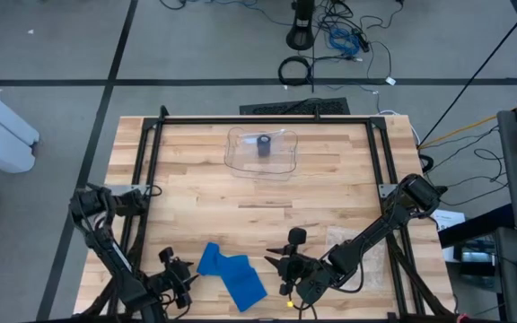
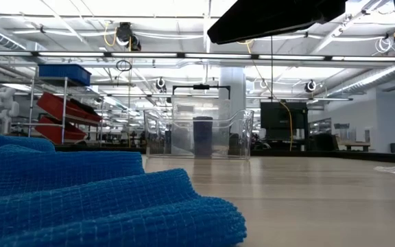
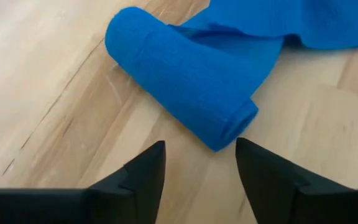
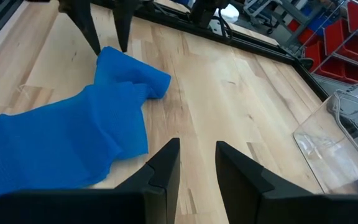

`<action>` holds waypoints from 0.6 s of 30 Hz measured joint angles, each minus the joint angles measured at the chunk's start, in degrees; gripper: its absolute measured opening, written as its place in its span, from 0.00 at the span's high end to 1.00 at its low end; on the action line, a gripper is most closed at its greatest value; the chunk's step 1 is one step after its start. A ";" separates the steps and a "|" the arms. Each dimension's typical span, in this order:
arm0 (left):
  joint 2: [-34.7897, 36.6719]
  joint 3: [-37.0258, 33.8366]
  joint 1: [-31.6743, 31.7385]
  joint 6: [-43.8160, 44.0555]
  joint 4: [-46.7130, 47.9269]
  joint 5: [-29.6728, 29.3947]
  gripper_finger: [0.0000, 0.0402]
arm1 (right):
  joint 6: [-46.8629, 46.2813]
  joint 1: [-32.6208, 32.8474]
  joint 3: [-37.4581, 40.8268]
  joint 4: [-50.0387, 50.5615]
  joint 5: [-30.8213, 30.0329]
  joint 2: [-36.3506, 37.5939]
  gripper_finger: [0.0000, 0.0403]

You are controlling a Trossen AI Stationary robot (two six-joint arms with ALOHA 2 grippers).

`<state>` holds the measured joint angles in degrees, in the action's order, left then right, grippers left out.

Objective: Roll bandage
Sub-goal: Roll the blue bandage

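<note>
The bandage (image 1: 232, 272) lay on the near part of the table (image 1: 267, 179), between the two arms, partly wound. Its rolled end (image 3: 182, 87) sat just ahead of the left gripper (image 3: 201, 158), whose two fingers (image 3: 143, 171) stood apart with bare wood between them and nothing held. The roll's closest end face came almost level with the gap between the fingertips, close to them but apparently not touching. The roll's long axis ran away from the fingers at a slant, so the gap faced the end of the cylinder more than its side. From the far side of the roll the loose, unrolled length (image 4: 55, 140) spread away over the table toward the right arm.

The right gripper (image 4: 197, 155) hovered over bare wood beside that loose length, its fingers only a little apart and gripping nothing; the cloth lay off to one side of them, not between them.

The left gripper was plainly the nearer one to the roll. Any further winding would seem to depend on that slant: to take the roll across its width, the left fingers would probably have to turn until the gap straddled the cylinder's side.

A clear bin (image 1: 261, 151) holding a dark roll (image 1: 264, 145) stood well apart, at the far side of the table.
</note>
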<state>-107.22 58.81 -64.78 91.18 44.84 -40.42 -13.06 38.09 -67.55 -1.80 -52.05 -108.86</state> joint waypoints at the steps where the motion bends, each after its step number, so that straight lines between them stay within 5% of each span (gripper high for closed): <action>1: -0.04 0.00 0.03 0.00 0.02 -0.32 0.49 | 0.00 0.00 0.00 -0.03 -0.02 0.00 0.78; 18: -2.30 -0.37 4.34 -3.48 -0.37 -3.72 0.47 | 0.11 0.00 0.00 0.17 0.11 0.00 0.78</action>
<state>-109.52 58.43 -60.44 87.70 44.47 -44.14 -12.95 38.09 -67.55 -1.63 -51.94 -108.86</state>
